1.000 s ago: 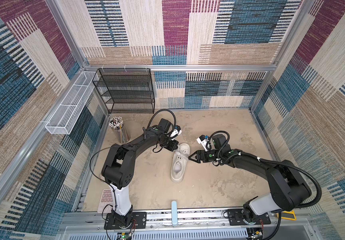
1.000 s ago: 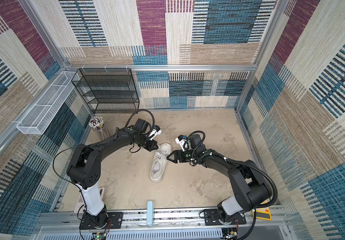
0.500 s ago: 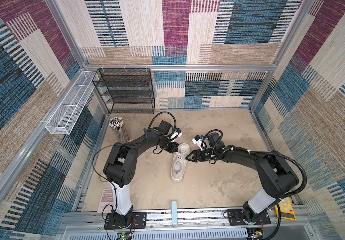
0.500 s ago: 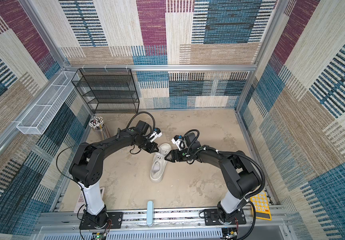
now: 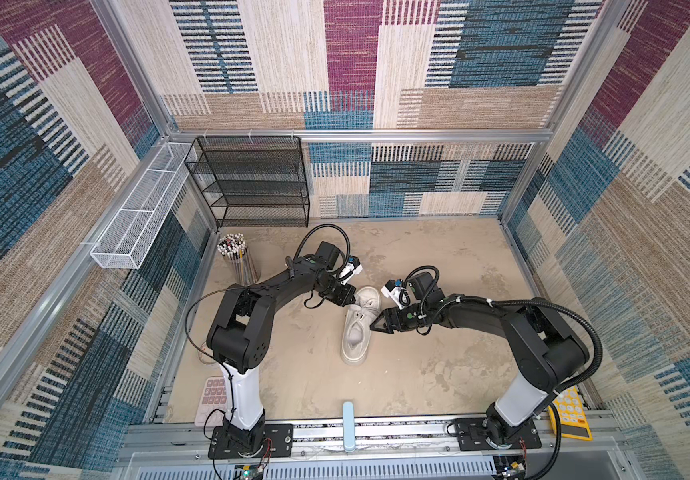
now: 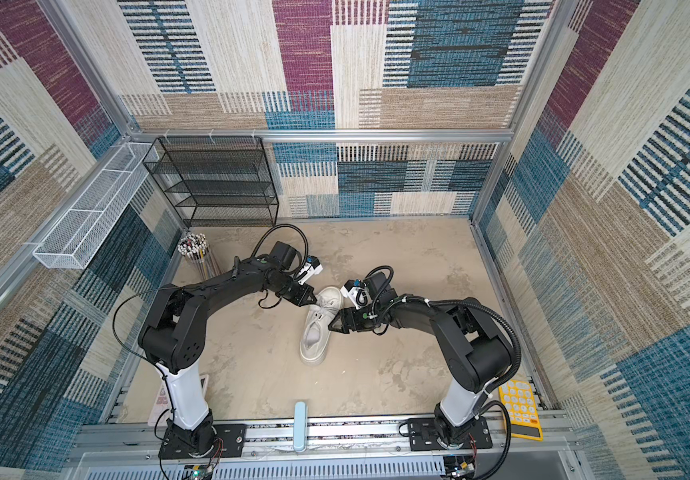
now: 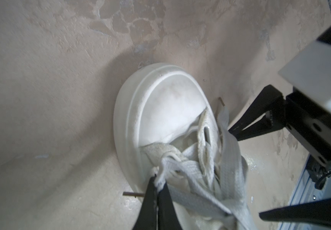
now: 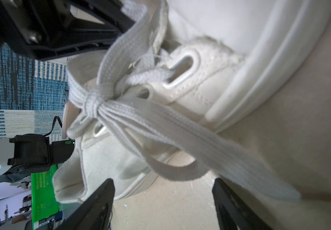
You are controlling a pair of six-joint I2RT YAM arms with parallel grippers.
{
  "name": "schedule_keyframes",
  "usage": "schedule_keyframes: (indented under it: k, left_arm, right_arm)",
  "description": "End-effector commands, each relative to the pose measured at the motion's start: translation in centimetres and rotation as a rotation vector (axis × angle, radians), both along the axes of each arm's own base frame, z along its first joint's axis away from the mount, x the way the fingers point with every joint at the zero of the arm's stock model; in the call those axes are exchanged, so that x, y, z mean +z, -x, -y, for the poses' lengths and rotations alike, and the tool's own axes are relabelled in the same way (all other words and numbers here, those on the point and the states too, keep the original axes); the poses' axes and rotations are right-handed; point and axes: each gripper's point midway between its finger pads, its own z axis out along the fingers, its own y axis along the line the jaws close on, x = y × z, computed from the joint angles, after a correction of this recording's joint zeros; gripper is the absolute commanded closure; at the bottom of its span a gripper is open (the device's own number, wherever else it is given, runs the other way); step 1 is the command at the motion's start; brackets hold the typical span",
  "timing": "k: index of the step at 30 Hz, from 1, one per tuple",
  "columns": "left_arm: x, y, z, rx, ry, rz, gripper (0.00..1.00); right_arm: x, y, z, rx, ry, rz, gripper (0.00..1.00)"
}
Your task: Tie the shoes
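Top views: sneaker (image 5: 355,338) between both jaws.

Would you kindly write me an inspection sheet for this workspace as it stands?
Surface: tan, mottled tabletop.
Job's things: white sneaker mid-table; laces drawn into a knot.
Clutter: pencil cup, pink calculator, yellow calculator.
Hands: left hand shut on the laces; right hand open beside the sneaker.
Cables: black cable loops above both wrists.
Surroundings: black mesh rack, white wire basket, patterned walls.
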Motion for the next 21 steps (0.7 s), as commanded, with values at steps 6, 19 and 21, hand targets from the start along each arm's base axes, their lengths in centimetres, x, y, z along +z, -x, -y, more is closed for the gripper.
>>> schedule_keyframes:
  k: [6, 19, 21]
  left_arm:
    - [0.4, -0.2, -0.5, 0.001, 0.007, 0.012, 1.0]
    - [0.6, -0.5, -0.6, 0.003, 0.016, 0.006, 1.0]
    - [0.5, -0.5, -0.7, 0.004, 0.015, 0.005, 1.0]
  right_arm:
    - [2.2, -3.0, -1.4, 0.048, -0.04, 0.208, 0.19]
    - [2.7, -1.4, -2.3, 0.143, -0.044, 0.198, 0.35]
    - [2.5, -1.4, -2.3, 0.145, -0.035, 0.194, 0.41]
